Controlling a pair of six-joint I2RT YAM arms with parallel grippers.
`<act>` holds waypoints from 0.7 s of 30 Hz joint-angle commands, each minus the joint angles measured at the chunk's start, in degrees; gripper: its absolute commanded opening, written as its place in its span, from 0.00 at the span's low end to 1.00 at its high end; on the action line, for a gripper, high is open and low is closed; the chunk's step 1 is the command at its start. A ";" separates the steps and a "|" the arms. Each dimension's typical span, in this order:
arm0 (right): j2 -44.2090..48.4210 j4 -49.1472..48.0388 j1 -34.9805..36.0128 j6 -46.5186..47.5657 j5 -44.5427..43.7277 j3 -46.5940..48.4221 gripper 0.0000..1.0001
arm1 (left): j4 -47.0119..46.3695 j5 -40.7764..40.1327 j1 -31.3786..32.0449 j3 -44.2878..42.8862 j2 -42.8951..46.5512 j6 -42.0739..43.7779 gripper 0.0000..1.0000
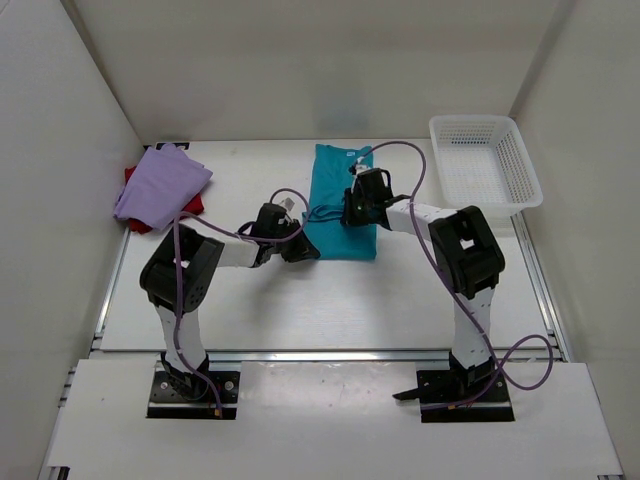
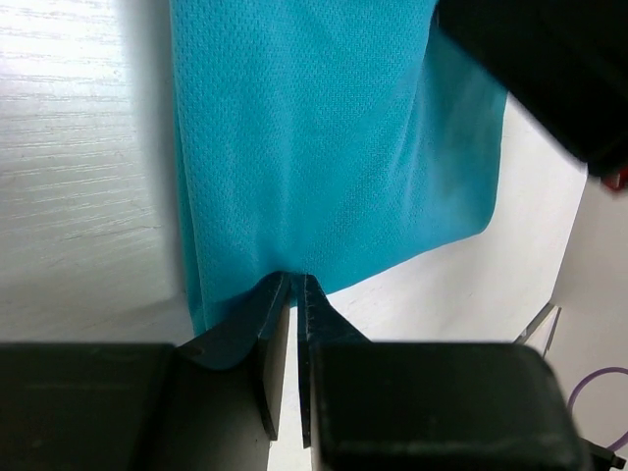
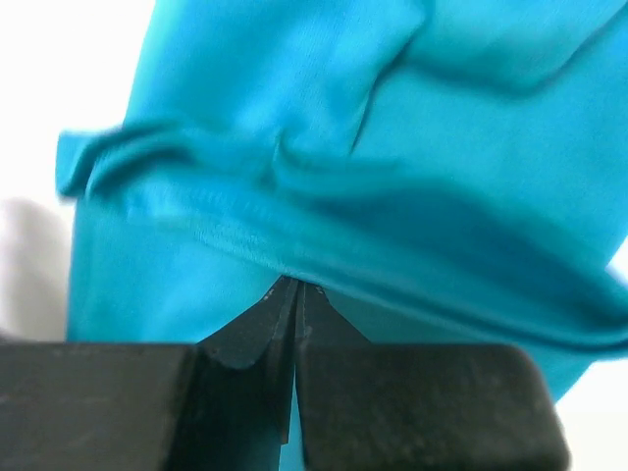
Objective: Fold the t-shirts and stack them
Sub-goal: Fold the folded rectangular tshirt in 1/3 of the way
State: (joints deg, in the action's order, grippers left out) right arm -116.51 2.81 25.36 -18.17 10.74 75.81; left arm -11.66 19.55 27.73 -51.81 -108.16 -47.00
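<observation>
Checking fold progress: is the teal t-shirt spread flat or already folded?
Folded, at least partly: the teal t-shirt lies as a narrow rectangle, no sleeves sticking out, with doubled layers along its edge in the left wrist view.

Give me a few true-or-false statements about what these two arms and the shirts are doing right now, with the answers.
1. Both arms are working on the teal t-shirt. True.
2. The lavender t-shirt is in the basket. False: it lies on top of the red t-shirt at the far left corner of the table.
3. The left gripper is pinching an edge of the teal t-shirt. True.
4. The right gripper is wide open above the cloth. False: it is closed, with teal cloth at its tips.
5. The basket stands on the far left side. False: it is at the far right.
</observation>
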 commanded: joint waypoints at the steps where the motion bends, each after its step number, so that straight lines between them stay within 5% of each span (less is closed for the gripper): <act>1: -3.10 -6.59 -1.01 2.78 -6.96 6.16 0.00 | 3.13 -1.36 0.31 2.24 1.11 1.03 0.21; 6: -6.19 2.79 -4.27 2.35 -4.16 20.84 0.00 | 3.84 0.05 -0.30 2.77 4.70 1.03 0.20; 10: 1.52 5.36 -4.80 0.95 0.32 16.49 0.00 | 5.16 0.66 -1.35 3.12 9.09 1.91 0.22; 15: 19.96 -3.73 -6.99 -6.59 7.87 -13.06 0.02 | 4.10 2.25 -4.34 7.59 13.67 0.16 0.27; 21: 30.72 -12.56 -9.89 -10.39 12.53 -35.88 0.25 | 6.29 -0.12 -5.93 8.48 14.56 1.04 0.37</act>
State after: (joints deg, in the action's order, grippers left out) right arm -87.39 -4.21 16.91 -25.54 19.09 45.67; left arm -6.87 20.14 21.93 -43.99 -95.57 -46.44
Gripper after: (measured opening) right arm 0.227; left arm 0.355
